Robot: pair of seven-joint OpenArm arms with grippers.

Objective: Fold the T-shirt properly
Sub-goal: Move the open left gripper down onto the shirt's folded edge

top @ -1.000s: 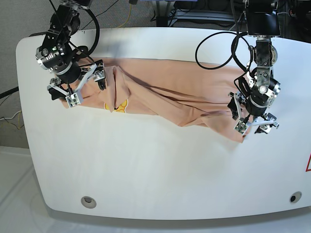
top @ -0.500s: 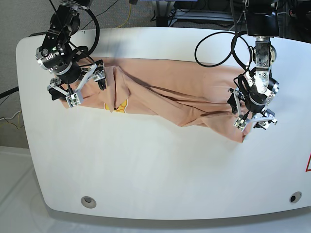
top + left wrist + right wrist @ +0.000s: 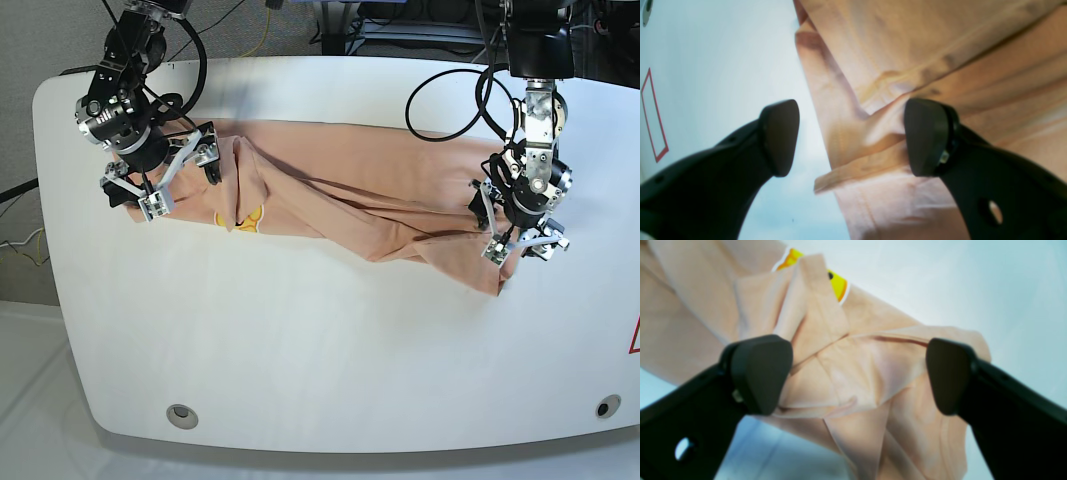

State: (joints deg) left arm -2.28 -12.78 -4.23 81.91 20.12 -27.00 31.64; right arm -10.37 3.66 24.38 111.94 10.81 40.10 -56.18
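In the base view, your T-shirt [image 3: 350,195] lies as a long crumpled band across the table [image 3: 320,340], one arm at each end. In the left wrist view, your left gripper [image 3: 850,136] is spread wide and holds nothing; the hem corner sits between its jaws. In the right wrist view, your right gripper [image 3: 857,373] is even wider and empty, straddling bunched cloth beside the yellow print [image 3: 836,281]
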